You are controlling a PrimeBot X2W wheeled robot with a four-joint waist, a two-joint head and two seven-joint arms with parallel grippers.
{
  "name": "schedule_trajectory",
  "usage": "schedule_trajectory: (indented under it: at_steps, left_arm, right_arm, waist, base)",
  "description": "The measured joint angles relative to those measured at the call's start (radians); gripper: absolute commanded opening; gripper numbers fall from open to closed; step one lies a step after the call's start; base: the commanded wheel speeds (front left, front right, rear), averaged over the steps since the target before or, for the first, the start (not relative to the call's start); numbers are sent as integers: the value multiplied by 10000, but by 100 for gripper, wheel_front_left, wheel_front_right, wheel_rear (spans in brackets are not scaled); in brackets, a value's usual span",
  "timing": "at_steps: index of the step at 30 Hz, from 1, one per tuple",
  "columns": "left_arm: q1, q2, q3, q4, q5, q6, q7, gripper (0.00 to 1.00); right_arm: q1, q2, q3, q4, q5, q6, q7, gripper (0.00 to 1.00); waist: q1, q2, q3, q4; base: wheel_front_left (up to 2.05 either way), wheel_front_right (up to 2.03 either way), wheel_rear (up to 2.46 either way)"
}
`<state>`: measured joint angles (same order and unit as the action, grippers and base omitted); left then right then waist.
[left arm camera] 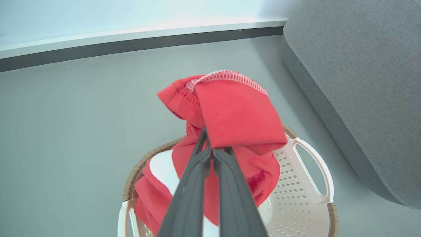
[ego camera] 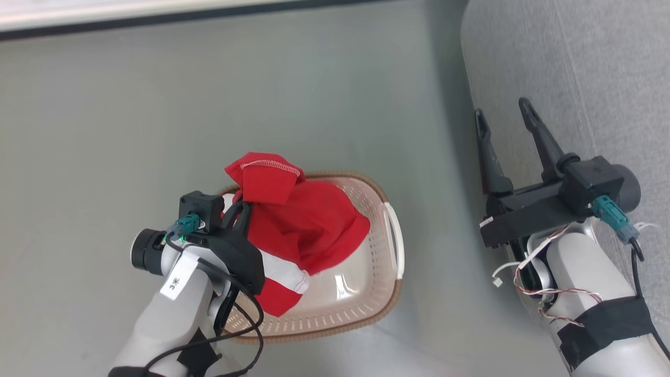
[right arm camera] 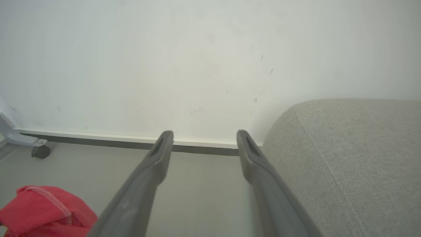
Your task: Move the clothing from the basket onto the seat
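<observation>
Red fabric is gathered at the tips of the left gripper (left arm camera: pixel 213 144), whose two dark fingers are pressed together and pinch a fold of the clothing (ego camera: pixel 309 225). The garment hangs from that grip above the basket (ego camera: pixel 378 262). A hemmed edge with white stitching flops over the top, and a broad white stripe shows lower down beside the wrist. Its lower folds drape down inside the brown rim on the side nearer the left arm. I cannot tell whether they touch the basket's bottom. The far half of the basket's pale perforated inside lies bare, with one side handle facing the seat (ego camera: pixel 576 78).

The basket stands on the grey floor (ego camera: pixel 209 104), near the seat's rounded front edge but apart from it, with a strip of floor between them. The seat runs along the right edge of the head view, light grey and seamed, with no cloth on the part that shows.

The right gripper (ego camera: pixel 502 108) hangs by that front edge with its fingers spread wide and nothing between them. They point toward the white wall (right arm camera: pixel 197 65) and its dark skirting. In the right wrist view a small grey castor (right arm camera: pixel 41 151) sits at the foot of the wall on the far left
</observation>
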<state>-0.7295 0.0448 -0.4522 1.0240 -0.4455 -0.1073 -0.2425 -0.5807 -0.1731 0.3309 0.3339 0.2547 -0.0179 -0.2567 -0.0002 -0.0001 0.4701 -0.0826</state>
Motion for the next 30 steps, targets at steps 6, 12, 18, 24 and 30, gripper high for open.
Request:
schedule_trajectory:
  at_steps: [6, 12, 18, 24, 30]
  left_arm:
    - [337, -17, 82, -487, -58, -75, -17, 0]
    - [563, -27, 136, -1062, -107, -84, -67, 0]
    - [830, 25, 397, -1883, -378, -84, -69, 0]
    - [1093, 267, 602, -2755, -378, -86, -69, 0]
    - [1434, 437, 800, -3793, -380, -151, -71, 0]
  right_arm:
    - [319, -38, -25, 130, 13, 6, 0, 100]
    - [650, -67, -36, 322, 31, 21, 0, 100]
    - [1100, -59, 4, 424, 104, 94, 0, 100]
    - [1591, -15, 2, 468, 198, 92, 0, 100]
    - [2064, -8, 17, 527, 280, 92, 0, 100]
  waist:
    - [0, 0, -699, 257]
    - [0, 0, -1367, 486]
    - [1, 0, -2018, 640]
    - [0, 0, -2599, 697]
    - [1, 0, -3173, 696]
  base:
    - [0, 0, 0]
    - [0, 0, 0]
    - [0, 0, 0]
    - [0, 0, 0]
    - [0, 0, 0]
